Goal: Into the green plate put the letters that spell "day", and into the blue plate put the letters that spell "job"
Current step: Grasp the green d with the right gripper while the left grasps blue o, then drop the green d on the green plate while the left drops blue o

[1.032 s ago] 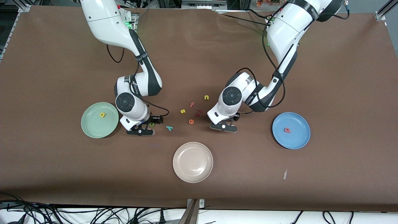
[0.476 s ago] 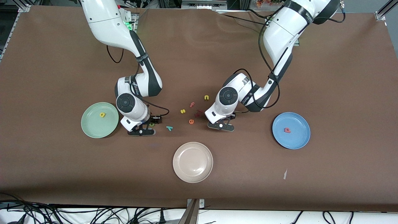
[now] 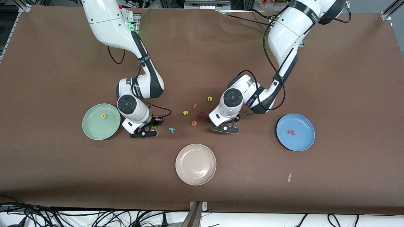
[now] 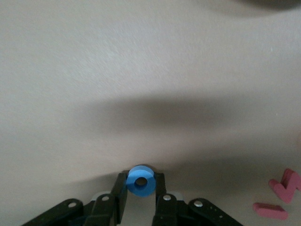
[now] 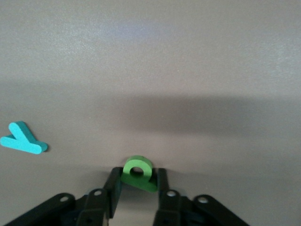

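The left gripper (image 4: 140,200) is seen low at the table surface, between the scattered letters and the round medium-blue plate (image 3: 304,142). Its jaws are drawn narrow against a small blue ring-shaped letter "o" (image 4: 140,181), which is clamped between the black fingertips (image 4: 120,187). Whether the ring is lifted off the brown table covering (image 3: 347,78) cannot be told.

The right gripper (image 5: 136,195) is seen low beside the round pale mint-green plate (image 3: 91,127), toward the middle of the table. Its jaws are likewise narrow and are closing on a small green letter "d" (image 5: 138,173), at the two ends of its straight stem.

A small yellow letter "a" (image 3: 103,116) is found lying in the green plate. A small red letter "b" (image 3: 291,132) is found lying in the blue plate. A small teal letter "y" (image 3: 171,129) lies flat on the table near the right gripper, on the side toward the table's middle. The teal "j" is not identified with certainty.

Remaining loose on the table between the two grippers are noted: a yellow letter "s" (image 3: 185,112), a yellow letter "n" (image 3: 209,99), a pinkish-red letter "f" (image 3: 195,106), and an orange letter "e" (image 3: 194,123). A round beige plate (image 3: 189,176) stands nearer the front camera than the letters; nothing is seen in it.
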Robot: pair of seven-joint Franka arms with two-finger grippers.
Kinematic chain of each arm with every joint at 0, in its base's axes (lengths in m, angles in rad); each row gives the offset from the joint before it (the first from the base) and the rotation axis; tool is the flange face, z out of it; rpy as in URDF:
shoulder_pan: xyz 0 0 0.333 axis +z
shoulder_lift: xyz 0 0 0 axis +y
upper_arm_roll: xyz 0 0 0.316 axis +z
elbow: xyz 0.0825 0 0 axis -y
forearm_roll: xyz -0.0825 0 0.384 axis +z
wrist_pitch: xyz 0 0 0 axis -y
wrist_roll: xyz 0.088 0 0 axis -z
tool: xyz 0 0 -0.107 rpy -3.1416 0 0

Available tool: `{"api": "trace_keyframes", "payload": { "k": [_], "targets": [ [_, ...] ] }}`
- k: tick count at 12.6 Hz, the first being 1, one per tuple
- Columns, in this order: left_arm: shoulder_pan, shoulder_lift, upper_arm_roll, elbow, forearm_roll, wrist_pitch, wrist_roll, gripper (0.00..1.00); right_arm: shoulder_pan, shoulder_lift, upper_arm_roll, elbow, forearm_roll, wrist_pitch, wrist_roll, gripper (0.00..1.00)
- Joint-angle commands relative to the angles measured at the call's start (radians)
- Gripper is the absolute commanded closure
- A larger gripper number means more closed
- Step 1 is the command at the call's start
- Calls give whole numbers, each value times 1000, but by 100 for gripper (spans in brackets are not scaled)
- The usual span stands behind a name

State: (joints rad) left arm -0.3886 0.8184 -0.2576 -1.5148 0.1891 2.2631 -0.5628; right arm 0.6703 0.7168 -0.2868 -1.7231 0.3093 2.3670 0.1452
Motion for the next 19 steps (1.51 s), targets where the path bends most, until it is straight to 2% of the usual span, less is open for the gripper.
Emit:
{"api": "trace_keyframes", "payload": {
  "k": [1,3,4,6,8,11,13,15,17,19],
  "targets": [
    [11,-68,6,14,30,-123,-9,100,-5,23,1,27,22,3,-24,75],
    [22,-106,8,19,30,-180,-8,100,-3,24,1,27,22,3,-23,88],
    [39,-132,8,19,32,-224,-3,100,-3,23,1,30,22,0,-24,91],
    [63,-186,11,12,30,-334,131,100,-14,12,-3,80,40,-87,-27,92],
    [153,-223,6,-1,30,-376,304,100,-35,-11,-12,102,37,-199,-73,92],
    [253,-240,8,-28,32,-433,476,100,-38,-56,-107,99,39,-343,-205,94],
    [324,-226,4,-45,99,-404,515,100,-38,-77,-187,86,39,-425,-321,94],
    [356,-234,4,-163,118,-286,523,100,-38,-83,-261,57,39,-465,-430,94],
    [436,-231,1,-235,119,-164,546,100,-38,-89,-294,-16,40,-444,-469,95],
    [441,-223,1,-286,116,-90,544,100,-40,-103,-322,-73,45,-394,-534,95]
  ]
}}
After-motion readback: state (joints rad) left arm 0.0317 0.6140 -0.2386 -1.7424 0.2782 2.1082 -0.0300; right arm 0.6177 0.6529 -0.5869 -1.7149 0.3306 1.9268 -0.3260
